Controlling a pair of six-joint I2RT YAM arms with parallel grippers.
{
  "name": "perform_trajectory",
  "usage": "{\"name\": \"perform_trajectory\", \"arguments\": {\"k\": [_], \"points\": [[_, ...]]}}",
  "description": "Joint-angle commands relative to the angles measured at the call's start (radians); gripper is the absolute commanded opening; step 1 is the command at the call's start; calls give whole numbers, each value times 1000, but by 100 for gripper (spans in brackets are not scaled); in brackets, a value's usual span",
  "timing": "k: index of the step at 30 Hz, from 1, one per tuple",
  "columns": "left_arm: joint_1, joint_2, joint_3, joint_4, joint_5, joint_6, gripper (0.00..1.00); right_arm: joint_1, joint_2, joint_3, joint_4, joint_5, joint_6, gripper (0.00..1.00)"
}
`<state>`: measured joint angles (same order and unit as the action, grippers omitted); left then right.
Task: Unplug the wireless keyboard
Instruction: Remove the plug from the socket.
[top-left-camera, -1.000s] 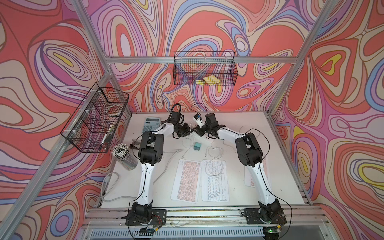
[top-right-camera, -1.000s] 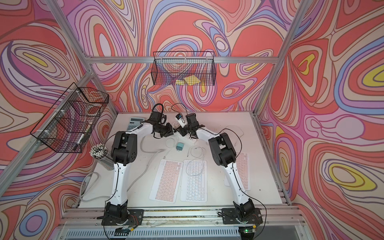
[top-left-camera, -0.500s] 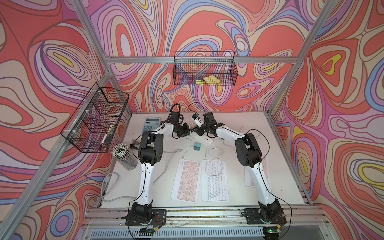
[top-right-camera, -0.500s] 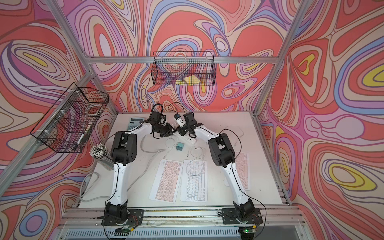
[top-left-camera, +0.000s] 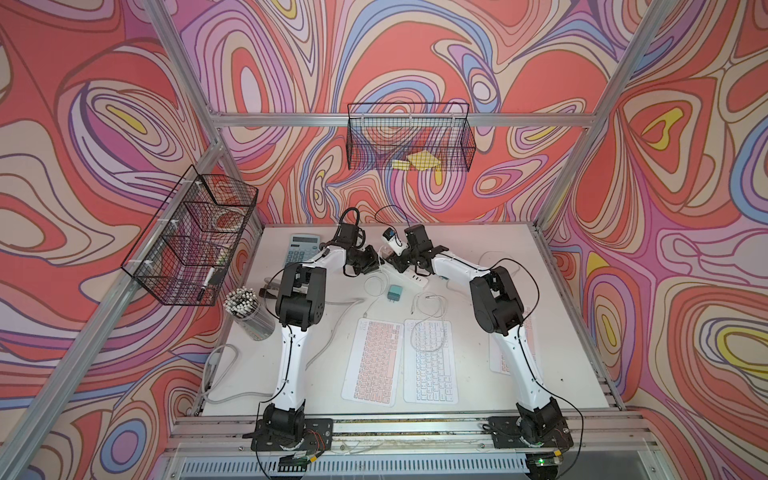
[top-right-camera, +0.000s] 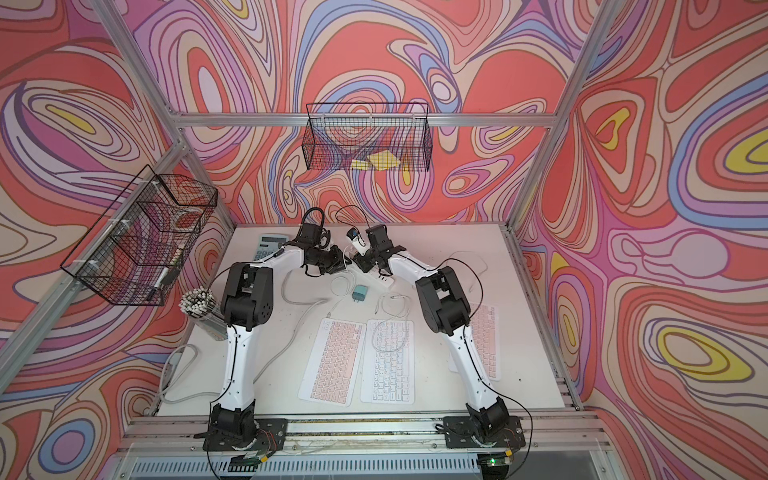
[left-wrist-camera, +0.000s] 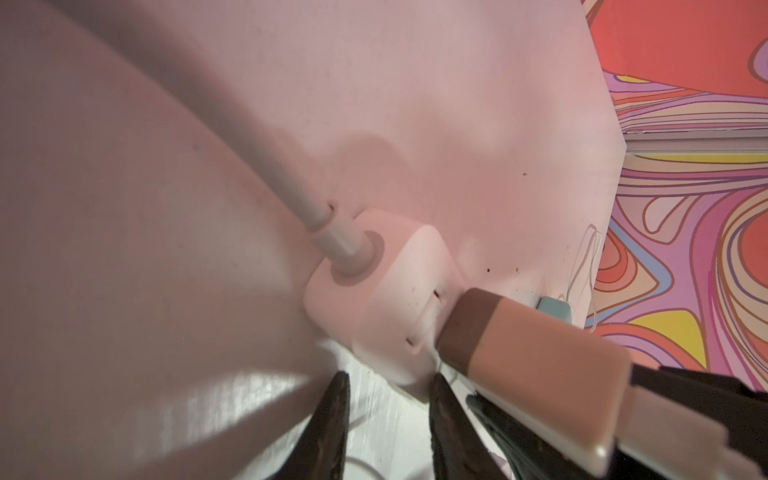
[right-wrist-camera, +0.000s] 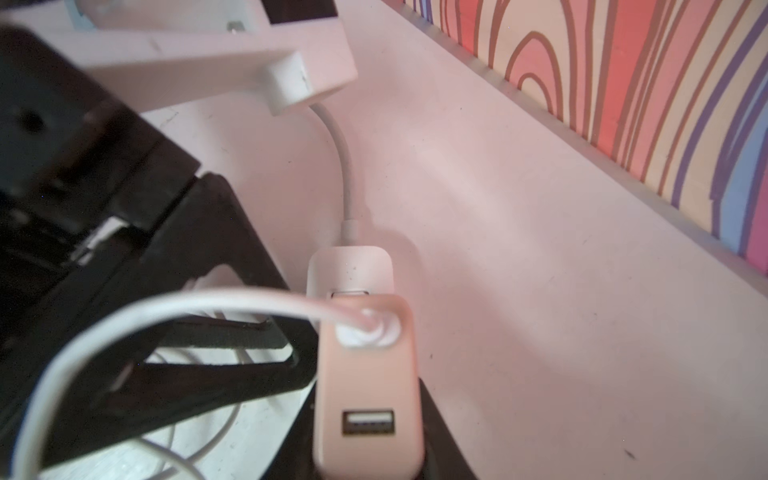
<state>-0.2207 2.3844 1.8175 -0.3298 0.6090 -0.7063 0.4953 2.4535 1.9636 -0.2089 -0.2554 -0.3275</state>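
As far as can be judged, the job is caught right at the pull itself. Both arms are bunched at the 12 o'clock end of the counter, over the power strip. The right hand is pinched on a pale adapter. The left hand is set with a finger either side of the strip's end, seemingly clamping it down. Whether the prongs are out can't be told. In the left wrist view the adapter's nose is tipped against the socket face and no gap is clearly shown. So the adapter isn't yet seen clear of the strip.

The keyboards are only shown in both top views. A pink keyboard and a white keyboard are laid side by side toward 6 o'clock, and a third keyboard is partly hidden under the right arm. Which one is fed by the adapter can't be traced. A teal charger is left loose at 6 o'clock of the strip.

What's missed from above is given by the right wrist view: a thin white cable is plugged into the adapter, and a spare USB port is left empty.
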Motion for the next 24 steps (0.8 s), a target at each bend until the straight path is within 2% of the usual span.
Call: {"name": "perform_trajectory", "arguments": {"k": [1, 10, 20, 24], "points": [[5, 100, -41, -97, -122, -48, 35, 65, -45, -11, 42, -22, -74, 17], [-15, 89, -105, 34, -90, -205, 39, 59, 0, 44, -24, -160, 63, 16], [-31, 82, -123, -2, -128, -204, 37, 24, 1, 3, 65, -238, 262, 15], [-32, 83, -112, -22, -133, -199, 37, 37, -15, -18, 94, -223, 220, 14]]}}
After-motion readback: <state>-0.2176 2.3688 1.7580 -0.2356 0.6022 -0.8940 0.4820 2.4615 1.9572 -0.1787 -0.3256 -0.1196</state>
